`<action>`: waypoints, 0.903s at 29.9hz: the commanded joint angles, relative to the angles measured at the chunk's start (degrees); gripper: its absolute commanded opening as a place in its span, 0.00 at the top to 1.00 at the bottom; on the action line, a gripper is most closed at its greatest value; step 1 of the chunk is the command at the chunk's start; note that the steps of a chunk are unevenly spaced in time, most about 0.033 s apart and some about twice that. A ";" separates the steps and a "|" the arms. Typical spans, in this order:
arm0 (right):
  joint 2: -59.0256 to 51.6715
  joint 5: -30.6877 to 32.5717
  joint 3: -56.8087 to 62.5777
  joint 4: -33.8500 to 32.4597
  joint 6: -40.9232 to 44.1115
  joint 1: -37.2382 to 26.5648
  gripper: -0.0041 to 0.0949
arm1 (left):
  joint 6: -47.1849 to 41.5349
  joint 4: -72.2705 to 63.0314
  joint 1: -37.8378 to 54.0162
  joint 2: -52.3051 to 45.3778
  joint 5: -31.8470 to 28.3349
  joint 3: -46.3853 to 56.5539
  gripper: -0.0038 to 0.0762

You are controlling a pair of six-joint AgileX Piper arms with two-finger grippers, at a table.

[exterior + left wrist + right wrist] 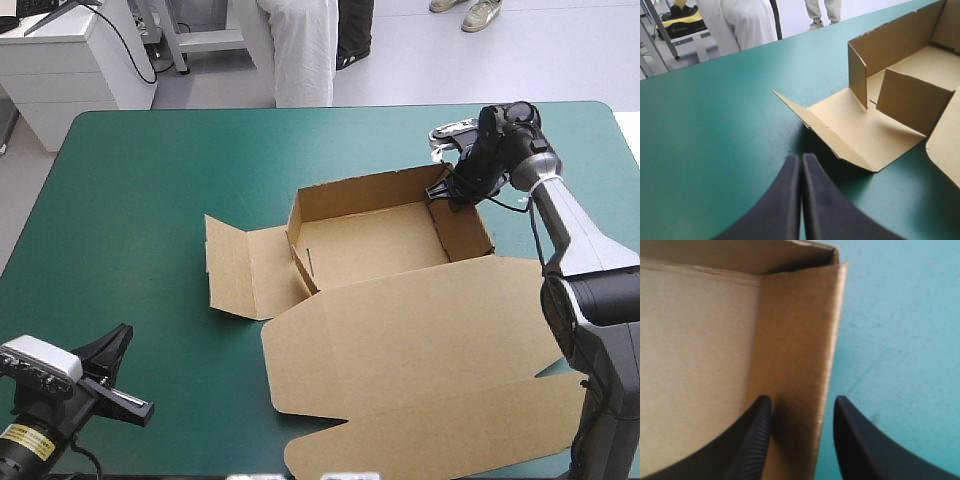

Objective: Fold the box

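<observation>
Box (370, 240) sat right of the table's (150, 180) centre as an open tray, walls raised. Lid (420, 340) lay flat toward the near edge. Left flap (245, 265) lay unfolded on the teal-green cover, its outer end tilted up.

Right gripper (800, 402) was at the tray's far right corner, fingers parted and straddling the right wall (795, 340): one finger inside the tray, one outside over the cover. A sliver of cover showed between wall and outer finger.

Left gripper (801, 165) was near the near left corner, fingers pressed together in one point, holding nothing, well apart from the box.
</observation>
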 commanded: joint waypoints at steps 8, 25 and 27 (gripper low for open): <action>-5.55 0.82 -9.04 -1.01 2.09 -0.15 0.42 | -0.58 0.39 0.24 0.59 -4.21 -1.43 0.96; -23.15 0.82 -9.47 -1.01 0.76 -0.15 0.42 | -0.58 0.39 0.24 0.59 -4.21 -1.43 0.96; -22.75 0.82 -9.47 -1.01 0.76 -0.15 0.42 | -0.58 0.39 0.24 0.59 -4.21 -1.43 0.96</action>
